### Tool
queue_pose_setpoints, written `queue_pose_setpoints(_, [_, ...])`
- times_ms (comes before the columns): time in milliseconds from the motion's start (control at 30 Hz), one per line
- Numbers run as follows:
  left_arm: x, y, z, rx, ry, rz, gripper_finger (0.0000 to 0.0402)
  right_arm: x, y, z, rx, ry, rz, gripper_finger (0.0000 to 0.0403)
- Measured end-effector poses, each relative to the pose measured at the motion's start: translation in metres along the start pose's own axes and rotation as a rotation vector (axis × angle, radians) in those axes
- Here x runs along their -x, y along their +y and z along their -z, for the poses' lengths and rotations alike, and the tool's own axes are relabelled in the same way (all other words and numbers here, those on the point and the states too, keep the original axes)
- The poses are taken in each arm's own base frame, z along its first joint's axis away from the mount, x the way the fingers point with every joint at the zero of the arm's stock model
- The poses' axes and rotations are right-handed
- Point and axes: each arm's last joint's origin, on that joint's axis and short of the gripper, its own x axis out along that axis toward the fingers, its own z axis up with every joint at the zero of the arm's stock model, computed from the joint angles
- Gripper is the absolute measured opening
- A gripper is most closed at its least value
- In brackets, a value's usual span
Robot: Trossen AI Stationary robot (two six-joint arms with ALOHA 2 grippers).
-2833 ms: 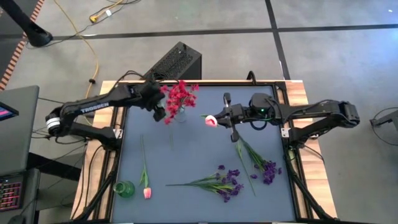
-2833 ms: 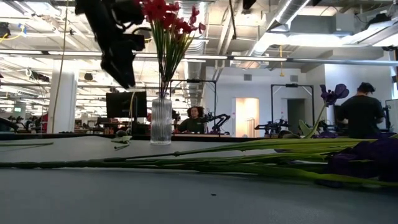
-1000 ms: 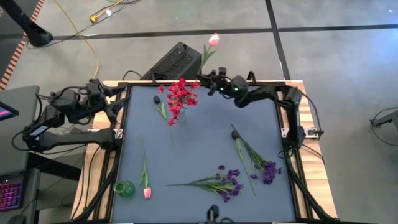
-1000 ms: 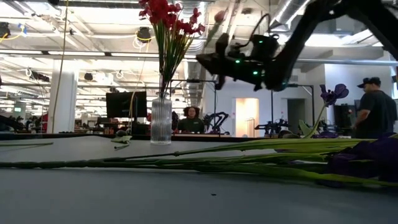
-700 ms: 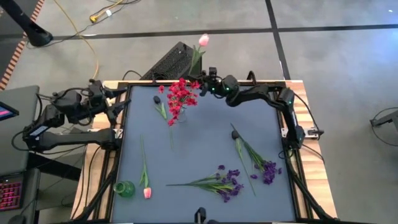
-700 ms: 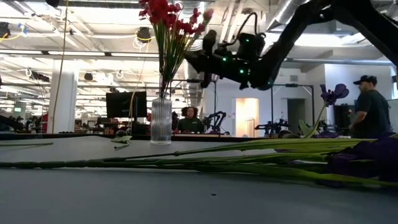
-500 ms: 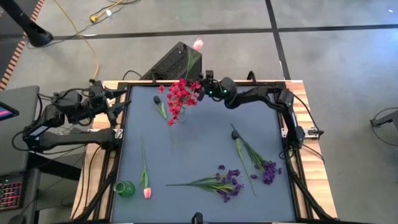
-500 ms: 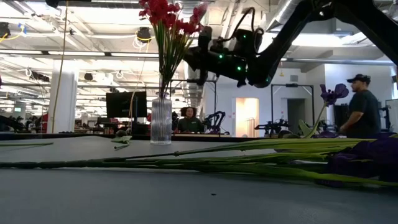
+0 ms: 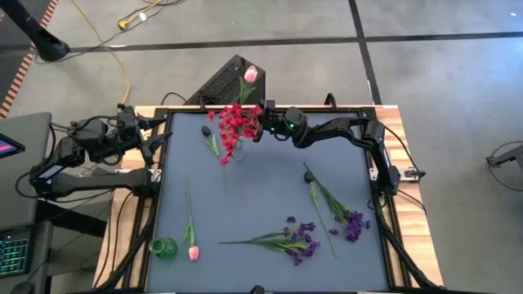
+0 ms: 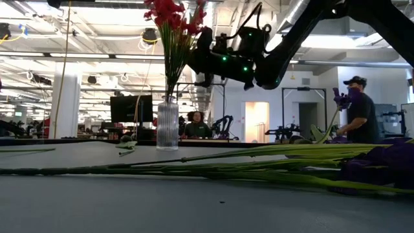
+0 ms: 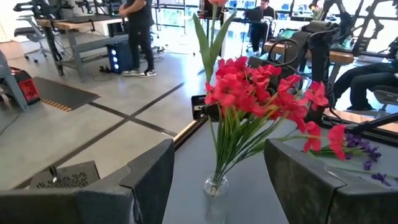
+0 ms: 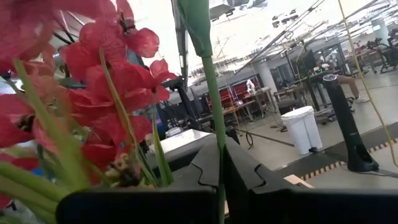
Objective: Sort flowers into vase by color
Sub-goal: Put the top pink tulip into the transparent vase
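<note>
My right gripper (image 9: 261, 124) is shut on a pink tulip (image 9: 251, 73) and hovers at the table's far edge, right beside the red flowers (image 9: 235, 124). These stand in a clear vase (image 10: 167, 126), seen also in the left wrist view (image 11: 214, 186). My left gripper (image 9: 152, 135) waits open at the table's left edge, aimed at that vase. A second pink tulip (image 9: 191, 242) lies beside a small green vase (image 9: 163, 248) at the near left. Two purple bunches (image 9: 296, 241) (image 9: 341, 216) lie flat on the mat. My right gripper pinches the tulip's thin green stem (image 12: 216, 134) between its two fingers (image 12: 241, 171), below the leaf. The fingers come about level from the table's right and lie across the stem. The tulip stands roughly upright, its bud above the gripper, clear of the table.
A dark tulip with green leaves lies left of the clear vase. A black box (image 9: 233, 77) stands behind the table's far edge. The mat's middle (image 9: 261, 188) is bare. A person (image 10: 359, 110) stands in the room beyond.
My right gripper has carried the tulip from over the mat toward the far edge and somewhat left, up against the red flowers, rolling a little on the way. The tulip has stayed upright and clear of the table, its bud now over the red blossoms' far side.
</note>
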Motion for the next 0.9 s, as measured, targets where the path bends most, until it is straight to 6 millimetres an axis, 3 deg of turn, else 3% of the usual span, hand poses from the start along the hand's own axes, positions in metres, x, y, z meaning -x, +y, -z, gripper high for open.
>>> queue_pose_setpoints(500, [0.0001,0.0002,0.0023,-0.006,0.024,-0.002,0.0237,0.0004,-0.0029,0.0045,0.044,0.040,0.023,0.0031])
queue_pose_setpoints(900, [0.0001,0.0002,0.0023,-0.006,0.023,-0.002,0.0237,-0.0037,-0.0031,-0.0041,0.024,-0.007,0.002,0.0031])
